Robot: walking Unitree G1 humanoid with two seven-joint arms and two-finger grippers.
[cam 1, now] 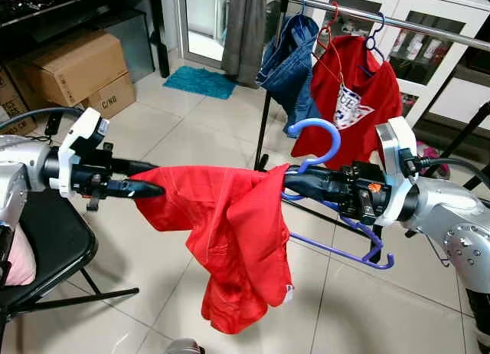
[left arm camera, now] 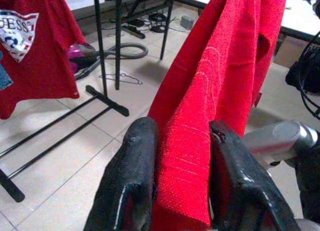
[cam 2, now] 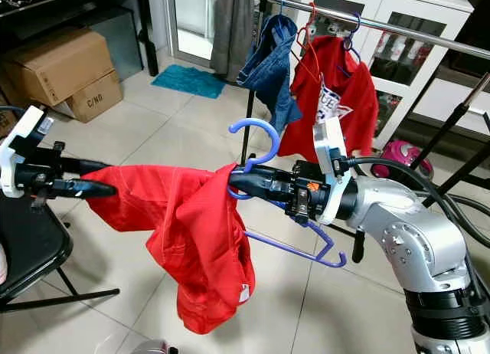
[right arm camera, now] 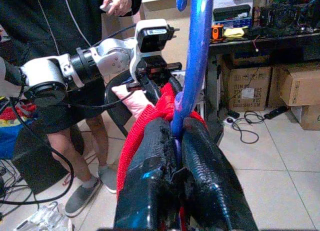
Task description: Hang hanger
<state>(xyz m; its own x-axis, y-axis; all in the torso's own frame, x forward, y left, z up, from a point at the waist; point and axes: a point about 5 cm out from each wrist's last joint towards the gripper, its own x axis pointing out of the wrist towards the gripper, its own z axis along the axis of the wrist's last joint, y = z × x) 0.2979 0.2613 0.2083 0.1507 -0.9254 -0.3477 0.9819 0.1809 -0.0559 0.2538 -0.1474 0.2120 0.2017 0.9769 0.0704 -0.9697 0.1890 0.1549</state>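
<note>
Hanger [cam 1: 318, 151] sits pinched by its neck in my right gripper [cam 1: 295, 181], blue hook sticking up, with the red shirt [cam 1: 230, 231] draped over it and hanging toward the tiles. My left gripper [cam 1: 149, 189] has its fingers open around the shirt's far edge, with it hanging in loose folds between both arms. Rail [cam 1: 398, 21] is up ahead, well apart, already carrying jeans [cam 1: 291, 59] and a second red tee [cam 1: 356, 101]. Bare floor [cam 1: 153, 132] runs between me and the rack's foot.
</note>
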